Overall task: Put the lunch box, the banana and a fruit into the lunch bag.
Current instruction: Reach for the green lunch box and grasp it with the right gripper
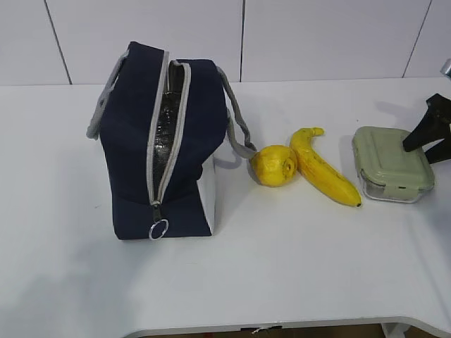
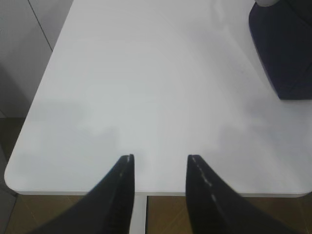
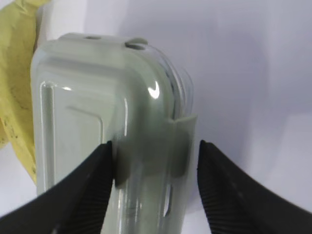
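The lunch box [image 1: 387,162], clear with a sage-green lid, lies flat at the table's right. My right gripper [image 1: 421,150] straddles its far right edge. In the right wrist view the jaws of the right gripper [image 3: 155,146] stand either side of the lid's clip; the left finger [image 3: 92,180] touches the lunch box [image 3: 83,112], while the right finger [image 3: 224,185] stands a little off it. The banana [image 1: 324,169] and the round yellow fruit [image 1: 273,165] lie side by side left of the box. The navy lunch bag [image 1: 134,162] stands unzipped at the left. My left gripper [image 2: 160,157] is open and holds nothing.
The bag's grey handle [image 1: 236,123] droops toward the fruit, and its ring zipper pull [image 1: 158,229] hangs at the front. My left gripper hovers over the white table's corner [image 2: 19,180], with the bag's dark side [image 2: 285,48] far off. The banana [image 3: 17,87] lies close beside the box.
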Controlling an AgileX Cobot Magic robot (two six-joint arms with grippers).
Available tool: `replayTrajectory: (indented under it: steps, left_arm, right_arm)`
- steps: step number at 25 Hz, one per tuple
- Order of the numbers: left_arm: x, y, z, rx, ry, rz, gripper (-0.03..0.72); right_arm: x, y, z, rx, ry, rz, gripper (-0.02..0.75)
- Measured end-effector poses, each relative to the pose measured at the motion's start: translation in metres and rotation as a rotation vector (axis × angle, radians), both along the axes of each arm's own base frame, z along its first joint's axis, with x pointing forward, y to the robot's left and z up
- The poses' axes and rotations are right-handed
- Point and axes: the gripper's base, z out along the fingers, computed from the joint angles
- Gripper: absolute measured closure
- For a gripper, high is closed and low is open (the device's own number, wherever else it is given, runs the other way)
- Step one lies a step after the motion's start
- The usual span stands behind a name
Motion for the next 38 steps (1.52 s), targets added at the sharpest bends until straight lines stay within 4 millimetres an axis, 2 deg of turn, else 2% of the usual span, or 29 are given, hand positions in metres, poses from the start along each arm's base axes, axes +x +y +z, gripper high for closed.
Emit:
replayTrajectory:
  steps: [6,11,14,18,21,23,29,31,34,38]
  left_arm:
    - [0.000,0.000,0.000,0.000,0.000,0.000,0.437]
    - [0.000,0.000,0.000,0.000,0.000,0.000,0.437]
    - [0.000,0.000,0.000,0.000,0.000,0.000,0.437]
    - [0.000,0.000,0.000,0.000,0.000,0.000,0.437]
    - [0.000,0.000,0.000,0.000,0.000,0.000,0.437]
    - [0.000,0.000,0.000,0.000,0.000,0.000,0.437]
    - [0.000,0.000,0.000,0.000,0.000,0.000,0.437]
    - [0.000,0.000,0.000,0.000,0.000,0.000,0.437]
    - [0.000,0.000,0.000,0.000,0.000,0.000,0.437]
    - [0.000,0.000,0.000,0.000,0.000,0.000,0.437]
  right_arm:
    - [-0.001,0.001,0.000,0.006,0.009,-0.011,0.204]
    - [0.001,0.004,0.005,0.055,-0.016,-0.035,0.192]
    - [-0.001,0.005,0.016,0.049,-0.038,-0.035,0.191]
    - [-0.005,0.007,0.038,0.034,-0.084,-0.036,0.191]
    - [-0.013,0.004,0.054,-0.039,-0.080,-0.045,0.191]
    - [-0.021,0.002,0.069,-0.106,-0.074,-0.064,0.191]
    - [-0.051,0.009,0.134,-0.202,-0.182,-0.092,0.192]
    - [-0.057,0.012,0.145,-0.211,-0.204,-0.090,0.192]
    - [-0.059,0.014,0.150,-0.198,-0.215,-0.097,0.191]
    - [-0.062,0.019,0.132,-0.143,-0.194,-0.048,0.191]
